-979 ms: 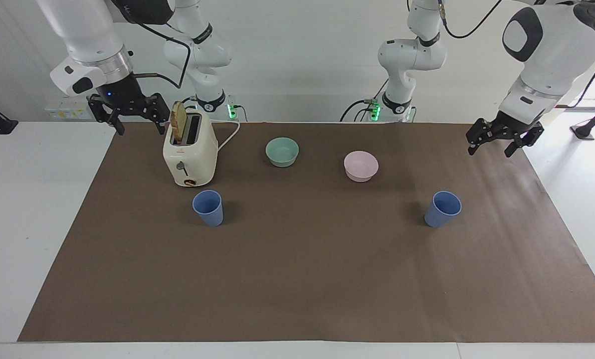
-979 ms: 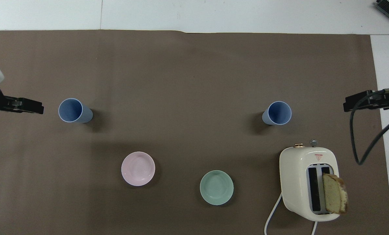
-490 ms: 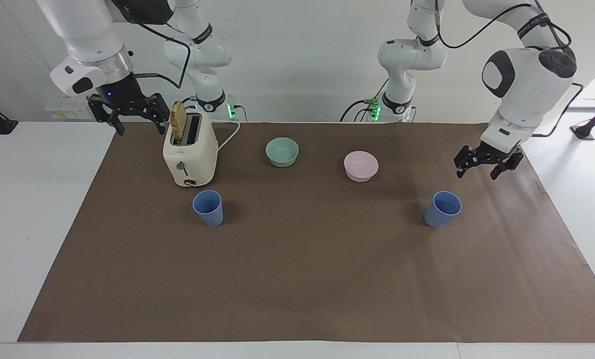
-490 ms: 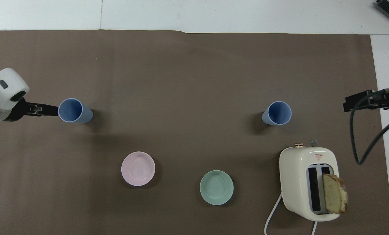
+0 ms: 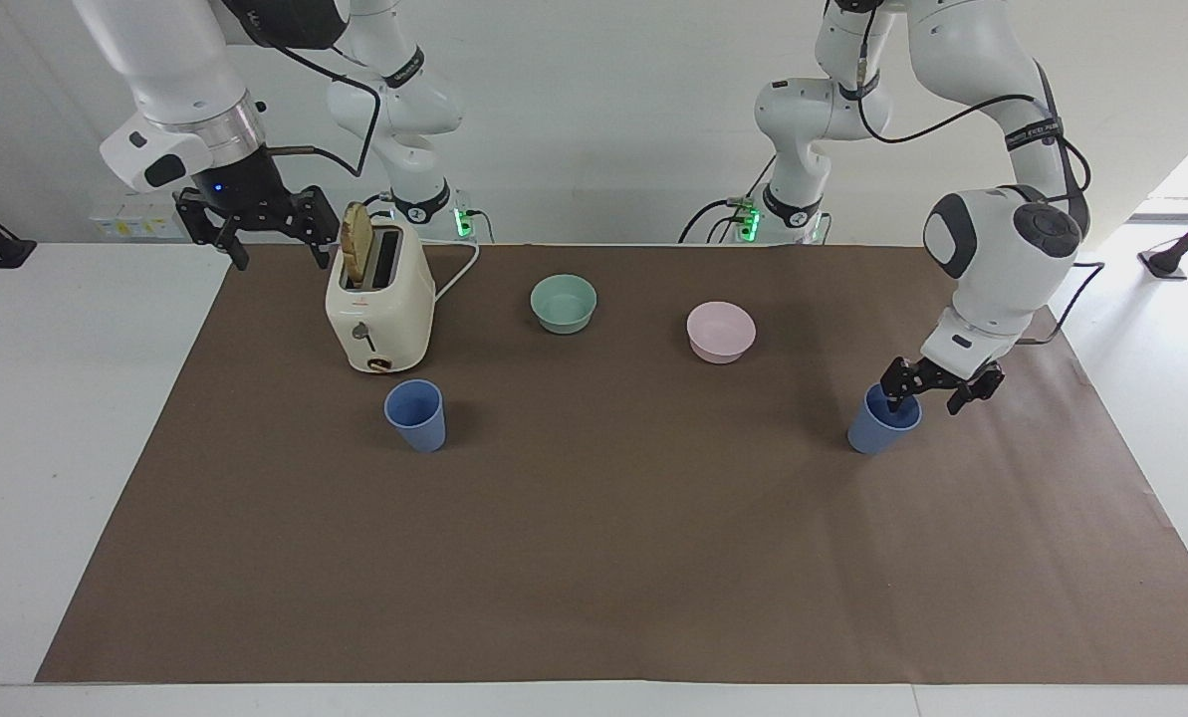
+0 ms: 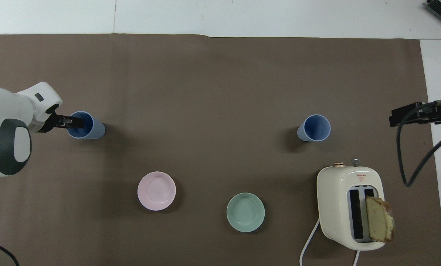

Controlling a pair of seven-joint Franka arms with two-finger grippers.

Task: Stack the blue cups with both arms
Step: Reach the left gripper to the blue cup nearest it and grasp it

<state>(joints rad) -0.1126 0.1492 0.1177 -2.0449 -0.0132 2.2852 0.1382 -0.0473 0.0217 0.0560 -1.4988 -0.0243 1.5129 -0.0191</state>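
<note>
Two blue cups stand upright on the brown mat. One cup (image 5: 416,416) (image 6: 315,128) is beside the toaster, on the side farther from the robots. The second cup (image 5: 874,430) (image 6: 92,128) is toward the left arm's end. My left gripper (image 5: 927,401) (image 6: 73,122) is open and down at this cup's rim. One finger hangs over the mouth, the other outside the wall. My right gripper (image 5: 277,244) (image 6: 409,114) hangs open in the air beside the toaster and waits.
A cream toaster (image 5: 379,304) (image 6: 348,207) with a slice of bread in one slot stands toward the right arm's end, its cord trailing toward the robots. A teal bowl (image 5: 564,303) (image 6: 245,212) and a pink bowl (image 5: 721,332) (image 6: 156,191) sit nearer the robots than the cups.
My left arm has swung down and inward from the mat's edge, bringing its gripper to the rim of the cup at its end. The right arm and both cups have not moved.
</note>
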